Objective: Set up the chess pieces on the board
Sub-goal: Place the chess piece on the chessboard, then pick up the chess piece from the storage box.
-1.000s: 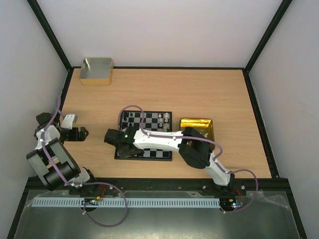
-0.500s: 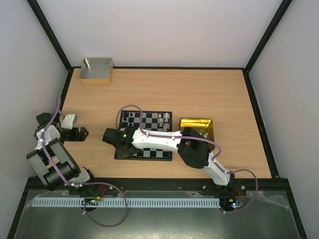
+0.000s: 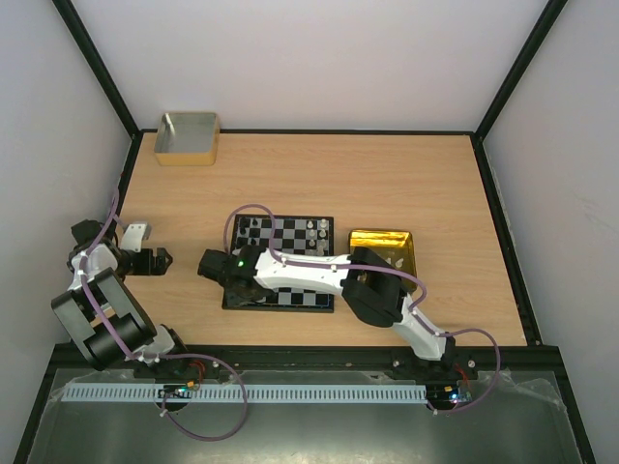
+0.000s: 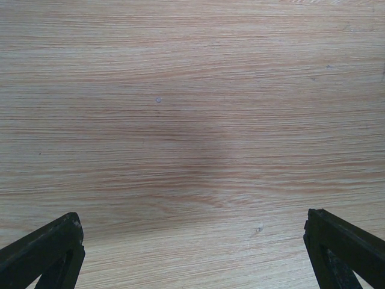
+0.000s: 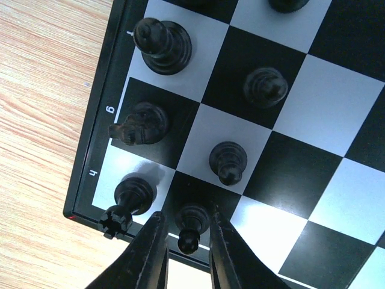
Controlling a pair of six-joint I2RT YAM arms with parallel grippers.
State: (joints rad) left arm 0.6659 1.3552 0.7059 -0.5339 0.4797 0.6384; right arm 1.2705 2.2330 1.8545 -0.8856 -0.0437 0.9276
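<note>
Your right claw [image 5: 185, 214] straddles a black pawn [image 5: 191, 227] at the board's [image 5: 289, 174] seven-o'clock corner, grip unclear, perhaps placing; next lift straight up.

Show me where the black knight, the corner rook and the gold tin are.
black knight [image 5: 139, 123]: right wrist view, on its body.
corner rook [image 5: 133, 191]: right wrist view, on its base.
gold tin [image 3: 383, 233]: top external view, on its far rim.
</note>
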